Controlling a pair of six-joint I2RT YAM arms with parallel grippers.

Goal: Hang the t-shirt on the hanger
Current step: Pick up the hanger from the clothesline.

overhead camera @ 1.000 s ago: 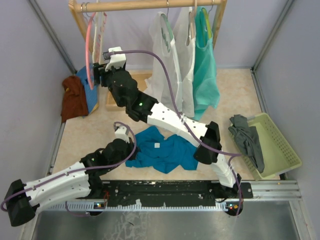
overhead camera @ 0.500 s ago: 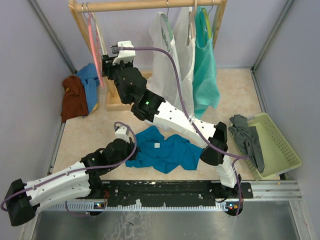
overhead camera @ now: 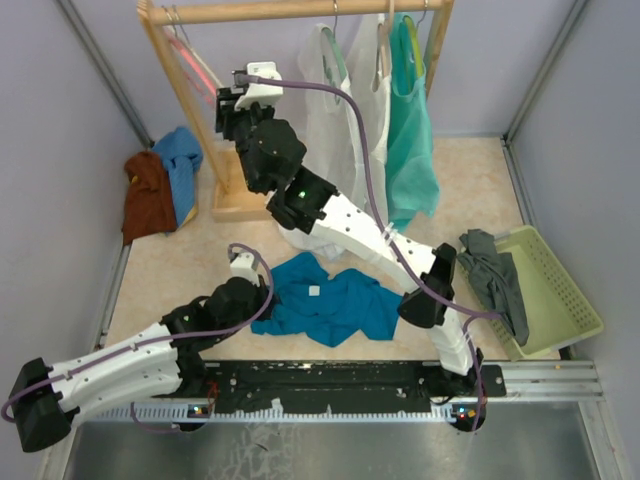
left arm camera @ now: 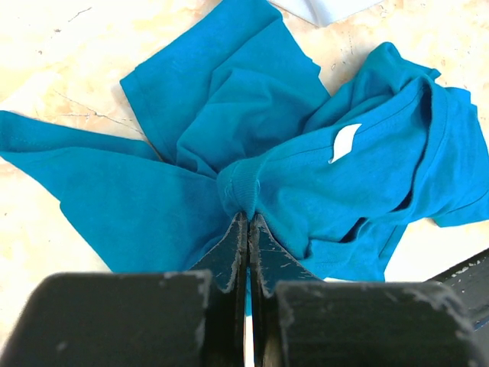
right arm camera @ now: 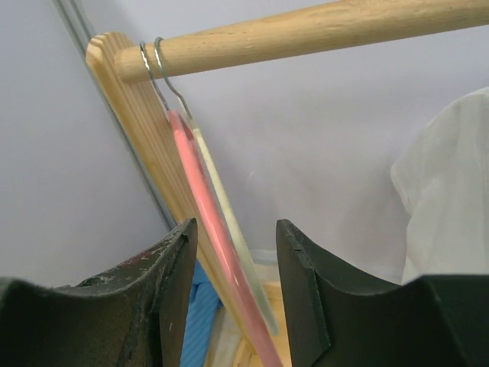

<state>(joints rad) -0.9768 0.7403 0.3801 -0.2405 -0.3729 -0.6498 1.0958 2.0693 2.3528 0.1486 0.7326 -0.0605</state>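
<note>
Where my right pincer stands: my right pincer (right arm camera: 235, 228) is raised to the left end of the round wooden rail (right arm camera: 321, 30) of the clothes rack, fingers partly open and holding nothing.
Between its fingers: in the wrist view two hangers show in the gap. A pink plastic hanger (right arm camera: 200, 183) is nearest, and the thin pale cream hanger (right arm camera: 246, 267) sits just behind it. Their silver wire hooks (right arm camera: 160, 65) lie side by side over the rail. I cannot tell whether my fingertips have reached either hanger.
Left pincer: my left pincer (left arm camera: 246, 218) is closed tight on a bunched fold of the deep teal-blue short-sleeved t-shirt (left arm camera: 367, 176).
T-shirt: it lies crumpled on the beige counter (overhead camera: 170, 260) just in front of my bases, well apart from the rack. A small white label (left arm camera: 345, 143) shows inside the collar.
Hanger: it hangs on the rail with nothing on it.
Step in hand: I judge this to be fetching the cream hanger. Dressing it has not begun.
Next move calls for: I should close on the cream arm alone, then lift its hook up and off the rail before carrying it down towards the shirt.
Risk: the pink hanger hangs so close that I could pinch both or drag the wrong one along.
Beyond: a white garment (right arm camera: 443, 183) hangs further right on the same rail.
</note>
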